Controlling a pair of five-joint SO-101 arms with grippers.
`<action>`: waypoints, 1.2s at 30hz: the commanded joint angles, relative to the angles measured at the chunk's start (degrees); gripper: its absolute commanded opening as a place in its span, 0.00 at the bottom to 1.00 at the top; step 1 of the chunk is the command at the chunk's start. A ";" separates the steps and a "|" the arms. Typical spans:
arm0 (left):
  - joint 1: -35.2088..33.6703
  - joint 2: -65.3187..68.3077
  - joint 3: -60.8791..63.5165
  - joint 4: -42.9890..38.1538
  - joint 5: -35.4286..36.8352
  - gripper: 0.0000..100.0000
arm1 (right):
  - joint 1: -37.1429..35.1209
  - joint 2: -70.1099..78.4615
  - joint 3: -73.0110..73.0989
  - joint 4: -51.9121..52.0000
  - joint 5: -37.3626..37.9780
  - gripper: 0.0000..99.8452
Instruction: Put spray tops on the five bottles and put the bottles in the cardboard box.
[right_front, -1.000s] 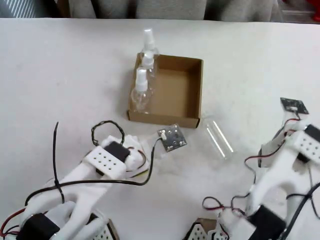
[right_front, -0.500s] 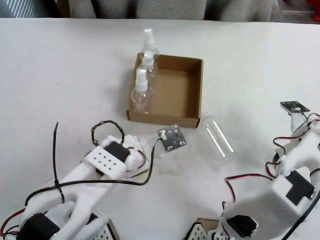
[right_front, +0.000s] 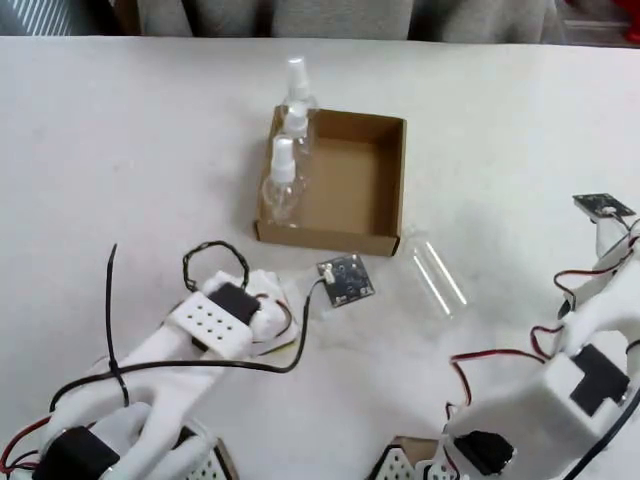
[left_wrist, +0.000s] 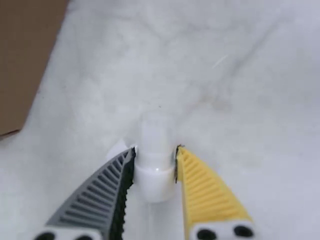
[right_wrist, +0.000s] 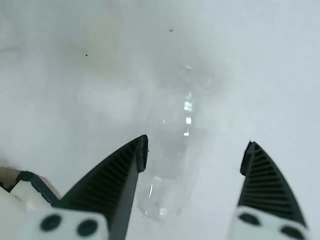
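A cardboard box (right_front: 385, 175) sits mid-table. Three clear bottles with white spray tops (right_front: 283, 178) stand upright in a row along its left wall. A bare clear bottle (right_front: 437, 274) lies on the table by the box's near right corner. In the right wrist view, this bottle (right_wrist: 172, 165) lies ahead of my right gripper (right_wrist: 195, 146), which is open and apart from it. My left gripper (left_wrist: 154, 150) is shut on a white spray top (left_wrist: 154, 170) just above the table, near the box's corner (left_wrist: 25, 60). The left arm (right_front: 215, 320) is at the lower left.
The right arm (right_front: 590, 330) stands near the table's right edge, with red and black wires looping off it. Black cables trail from the left arm. Bare white tabletop lies left of the box and behind it.
The right arm has swung toward the right edge and changed its pose. The left arm has stayed put with the spray top; its wrist board tilted slightly.
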 joint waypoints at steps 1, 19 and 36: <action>-0.66 0.13 0.00 -0.62 -0.70 0.02 | 1.89 -8.57 1.14 1.89 0.88 0.27; -0.66 0.13 0.00 -0.62 -0.97 0.02 | 1.71 -18.42 23.03 -15.69 5.10 0.27; -0.66 0.13 0.09 -0.62 -1.05 0.02 | -1.19 -9.45 22.68 -20.18 2.64 0.27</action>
